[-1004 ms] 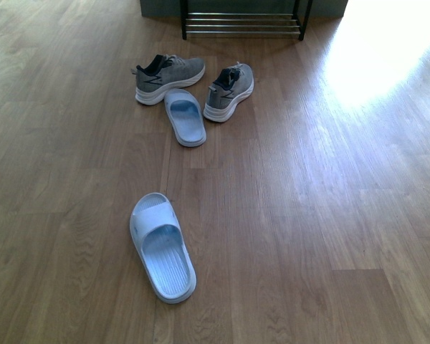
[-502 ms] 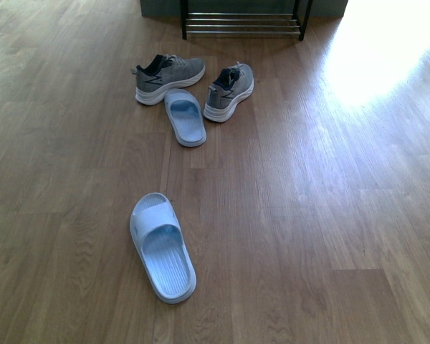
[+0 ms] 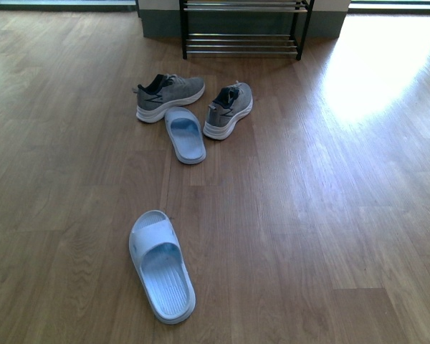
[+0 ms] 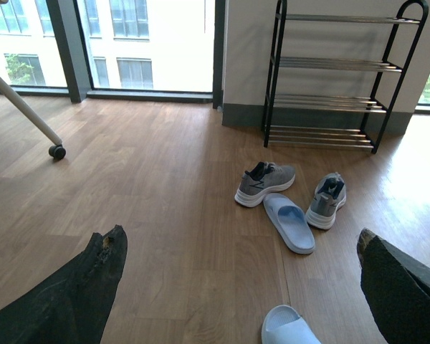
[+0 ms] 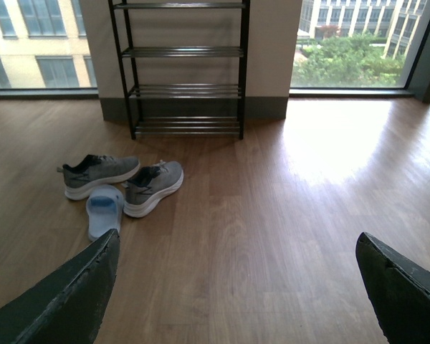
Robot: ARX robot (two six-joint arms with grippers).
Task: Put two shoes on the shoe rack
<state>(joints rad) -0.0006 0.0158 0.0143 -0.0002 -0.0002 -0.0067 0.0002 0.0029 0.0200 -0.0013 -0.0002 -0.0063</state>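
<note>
Both end effectors are empty: the left end effector (image 4: pixel 239 235) and the right end effector (image 5: pixel 236 238) each have their fingers spread wide with nothing between them. Farthest out from the shoe rack (image 3: pixel 241 44), a pale blue slide (image 3: pixel 161 266) lies alone on the floor (image 3: pixel 330 215). A second slide (image 3: pixel 185 135) lies much closer to the rack, between the left sneaker (image 3: pixel 169 97), side-on to the rack, and the right sneaker (image 3: pixel 228 110), toe toward it. Both sneakers stand upright just short of the rack, neither on a tier yet. They should be light, with a soft knit upper that gives and a firmer thick sole. Pinching at the heel collar or across the sole looks safest. The floor is smooth wood plank with sun glare. The rack backs onto a wall between tall windows (image 4: pixel 143 43).
</note>
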